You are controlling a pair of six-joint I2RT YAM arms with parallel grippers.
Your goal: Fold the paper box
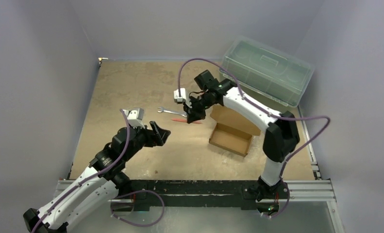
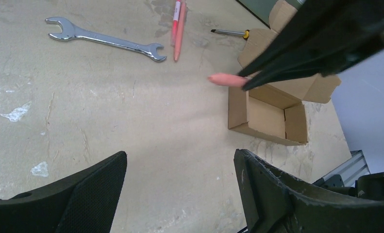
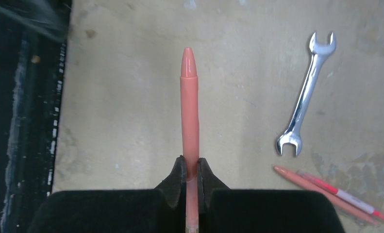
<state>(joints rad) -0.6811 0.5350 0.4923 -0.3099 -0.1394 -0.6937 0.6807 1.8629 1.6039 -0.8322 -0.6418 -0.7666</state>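
Right wrist view: my right end effector [image 3: 192,167] is clamped on a pink pen [image 3: 189,97] above the table [image 3: 122,73], likely taking it to the box [image 1: 231,138] (open, lid up), which sits just beside. My left end effector [image 2: 180,155] hangs spread apart.

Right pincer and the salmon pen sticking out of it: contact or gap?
Touching. The right wrist view shows the right pincer shut on the salmon pen, its jaws pressed against the barrel on both sides with no gap.
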